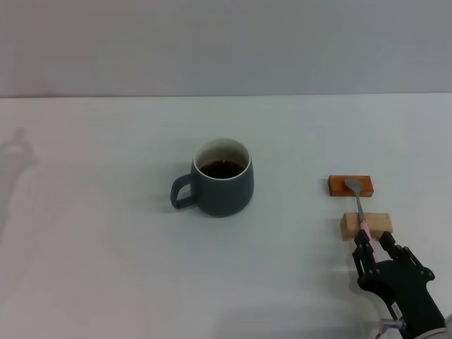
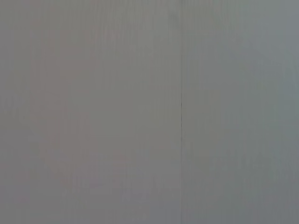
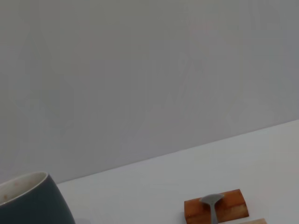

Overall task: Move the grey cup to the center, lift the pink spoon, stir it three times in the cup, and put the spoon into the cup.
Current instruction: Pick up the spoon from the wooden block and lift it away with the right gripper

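Cup position: the grey cup (image 1: 224, 178) stands upright near the middle of the white table (image 1: 106, 268), handle turned toward the robot's left, dark liquid visible inside the white interior. From the right wrist camera only part of its rim and wall (image 3: 28, 200) shows.

Spoon position: the pink spoon (image 1: 358, 207) lies well to the robot's right of the cup, bridging two small wooden blocks. Its metal bowl rests on the dark orange block (image 1: 349, 186), the neck crosses the gap, and the pink handle lies over the pale block (image 1: 366, 225).

Right gripper (image 1: 375, 240): low at the near end of the spoon, just in front of the pale block. Fingers are spread, one on each side of the handle tip; no firm grip on the handle is evident.

Left gripper: out of sight. Its wrist camera shows only a plain grey surface.
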### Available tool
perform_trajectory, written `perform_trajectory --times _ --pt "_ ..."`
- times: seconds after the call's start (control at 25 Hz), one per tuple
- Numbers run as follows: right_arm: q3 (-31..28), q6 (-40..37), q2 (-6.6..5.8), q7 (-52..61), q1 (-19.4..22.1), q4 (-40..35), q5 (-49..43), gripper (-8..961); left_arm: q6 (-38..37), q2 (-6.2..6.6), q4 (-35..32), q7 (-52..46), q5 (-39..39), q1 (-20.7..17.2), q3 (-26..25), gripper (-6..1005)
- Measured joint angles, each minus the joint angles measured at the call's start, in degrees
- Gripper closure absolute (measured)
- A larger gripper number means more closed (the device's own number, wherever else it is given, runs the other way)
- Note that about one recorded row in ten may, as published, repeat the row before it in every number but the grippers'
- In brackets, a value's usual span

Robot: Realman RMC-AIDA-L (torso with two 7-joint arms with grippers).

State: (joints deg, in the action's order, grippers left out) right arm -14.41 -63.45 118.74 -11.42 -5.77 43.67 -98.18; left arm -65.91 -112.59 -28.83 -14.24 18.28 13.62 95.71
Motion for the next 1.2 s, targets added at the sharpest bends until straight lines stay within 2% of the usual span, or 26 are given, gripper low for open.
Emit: perform_trajectory --times 0.8,1.2 --pt "-0.53 0.09 0.08 0.01 0.25 -0.10 0.10 658 -0.01 0.00 -0.17 0.00 0.00 0.00 -0.09 1001" --pt "-0.62 0.08 -0.09 0.04 -0.02 0.08 0.18 656 0.00 0.09 -0.18 0.00 0.00 0.22 -0.09 1001"
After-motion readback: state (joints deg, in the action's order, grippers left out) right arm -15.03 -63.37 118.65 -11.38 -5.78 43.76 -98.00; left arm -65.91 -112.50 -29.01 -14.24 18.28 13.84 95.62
